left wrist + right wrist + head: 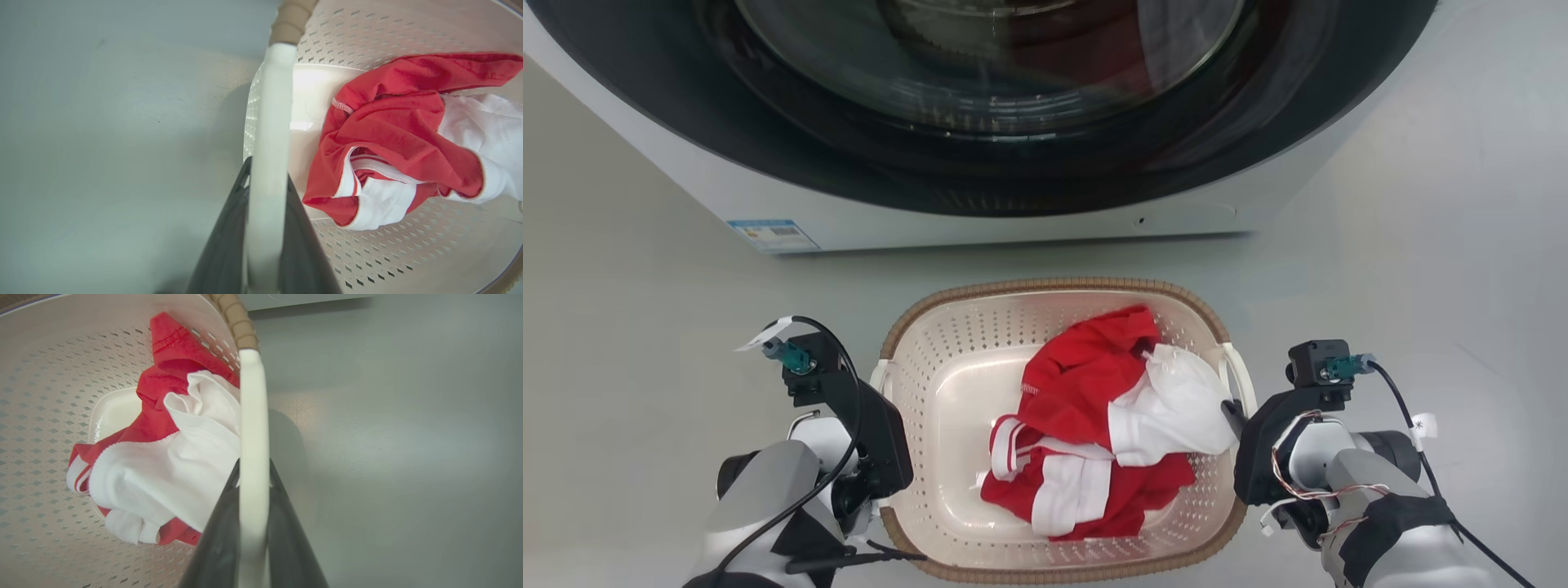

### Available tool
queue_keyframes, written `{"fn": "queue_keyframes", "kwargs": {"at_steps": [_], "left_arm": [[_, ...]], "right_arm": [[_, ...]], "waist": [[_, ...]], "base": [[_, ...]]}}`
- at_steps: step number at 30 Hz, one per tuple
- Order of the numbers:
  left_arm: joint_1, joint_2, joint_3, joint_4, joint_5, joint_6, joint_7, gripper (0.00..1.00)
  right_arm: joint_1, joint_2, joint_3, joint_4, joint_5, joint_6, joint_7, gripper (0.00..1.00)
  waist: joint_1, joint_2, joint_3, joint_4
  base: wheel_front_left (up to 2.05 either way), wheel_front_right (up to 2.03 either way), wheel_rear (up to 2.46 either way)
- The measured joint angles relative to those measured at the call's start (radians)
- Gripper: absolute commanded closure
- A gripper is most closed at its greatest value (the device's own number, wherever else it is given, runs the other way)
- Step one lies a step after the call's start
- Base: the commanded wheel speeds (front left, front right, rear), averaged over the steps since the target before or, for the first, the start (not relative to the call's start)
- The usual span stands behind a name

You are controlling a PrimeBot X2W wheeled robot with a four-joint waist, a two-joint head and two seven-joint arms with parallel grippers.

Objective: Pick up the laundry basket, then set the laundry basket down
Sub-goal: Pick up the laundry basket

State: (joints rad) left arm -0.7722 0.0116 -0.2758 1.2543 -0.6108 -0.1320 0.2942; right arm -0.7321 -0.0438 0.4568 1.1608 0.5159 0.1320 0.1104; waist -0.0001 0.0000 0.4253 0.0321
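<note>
Left tool (267, 169) clenched on laundry basket (1054, 286) 9 o'clock handle (271, 102); right tool (253, 463) clenched on 3 o'clock handle (253, 416). Forearms flank the basket, fingers pointing down.

A white washer (1013, 229) with a dark round door (988, 82) and a blue label (772, 234) stands on smooth grey floor (629, 278).

The blue sticker (772, 234) on the washer (1192, 220) bears print too small to read.
</note>
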Motion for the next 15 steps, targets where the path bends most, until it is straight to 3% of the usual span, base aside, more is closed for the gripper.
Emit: {"fn": "queue_keyframes", "kwargs": {"at_steps": [15], "left_arm": [[0.057,0.007,-0.016,0.01,-0.061,0.001,0.129,1.0]], "right_arm": [[0.047,-0.002,0.046,0.004,0.114,0.0,0.148,1.0]], "waist": [[-0.0001,0.0,-0.179,-0.016]], "base": [[0.0,0.0,0.0]]}}
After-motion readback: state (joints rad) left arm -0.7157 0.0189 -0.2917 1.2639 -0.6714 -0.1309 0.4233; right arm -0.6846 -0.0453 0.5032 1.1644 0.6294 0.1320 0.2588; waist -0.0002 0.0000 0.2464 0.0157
